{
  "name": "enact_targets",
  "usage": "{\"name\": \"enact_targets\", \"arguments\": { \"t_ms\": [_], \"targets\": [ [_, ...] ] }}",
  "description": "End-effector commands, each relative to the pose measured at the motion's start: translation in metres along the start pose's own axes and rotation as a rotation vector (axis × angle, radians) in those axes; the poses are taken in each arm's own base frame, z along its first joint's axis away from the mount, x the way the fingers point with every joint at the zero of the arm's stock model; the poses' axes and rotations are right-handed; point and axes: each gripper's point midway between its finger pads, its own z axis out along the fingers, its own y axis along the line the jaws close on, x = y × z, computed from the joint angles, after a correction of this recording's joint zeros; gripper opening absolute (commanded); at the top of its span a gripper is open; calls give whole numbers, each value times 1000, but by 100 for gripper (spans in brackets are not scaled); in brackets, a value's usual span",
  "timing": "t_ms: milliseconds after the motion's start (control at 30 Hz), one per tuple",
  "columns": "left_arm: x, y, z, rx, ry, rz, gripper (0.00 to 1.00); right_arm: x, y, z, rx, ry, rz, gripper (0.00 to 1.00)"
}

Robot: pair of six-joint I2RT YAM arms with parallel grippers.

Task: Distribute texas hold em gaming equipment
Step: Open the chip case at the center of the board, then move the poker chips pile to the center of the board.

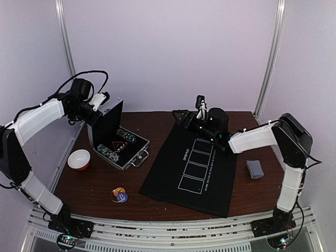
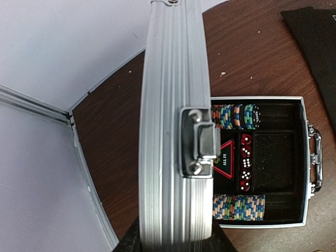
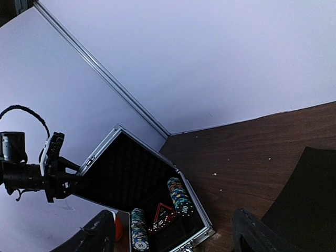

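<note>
The silver case [image 1: 122, 148] stands open at the left of the table, its lid [image 2: 173, 121] upright. My left gripper [image 1: 101, 108] is shut on the lid's top edge, with a finger [image 2: 126, 242] on each side of the ribbed metal. Two rows of striped poker chips [image 2: 236, 116] [image 2: 239, 207] lie in the case beside red dice [image 2: 245, 163]. Button discs [image 1: 119, 196] sit on the wood near the front. A grey-blue deck of cards [image 1: 255, 168] lies at the right. My right gripper [image 1: 181, 116] hangs open above the mat's far end, its fingers [image 3: 97, 234] apart with nothing between, facing the chips [image 3: 181, 197].
A black mat [image 1: 191, 168] with printed card boxes covers the table's middle. A red-and-white bowl [image 1: 79, 159] sits left of the case. The case's handle [image 2: 316, 163] points toward the mat. White walls and metal frame rails close the back and sides.
</note>
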Motion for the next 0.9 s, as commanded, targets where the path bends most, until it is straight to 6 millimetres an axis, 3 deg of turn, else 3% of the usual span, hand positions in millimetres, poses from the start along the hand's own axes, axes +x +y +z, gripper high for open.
{"name": "enact_targets", "arguments": {
  "t_ms": [0, 133, 233, 367, 633, 867],
  "targets": [
    [-35, -4, 0, 173, -178, -165, 9, -8, -9, -19, 82, 24, -111, 79],
    [-13, 20, 20, 144, -142, -222, 11, -13, -6, -33, 102, 47, -172, 80],
    [-9, 41, 27, 145, -145, -262, 15, -14, -2, -38, 104, 64, -208, 81],
    [3, 72, 36, 33, -105, -262, 37, -18, 5, -42, 90, 74, -237, 82],
    [19, 86, 40, -76, -68, -237, 73, -17, 10, -40, 64, 82, -238, 83],
    [5, 100, 19, -141, -129, -260, 84, -9, 10, -36, 53, 121, -229, 83]
  ]
}}
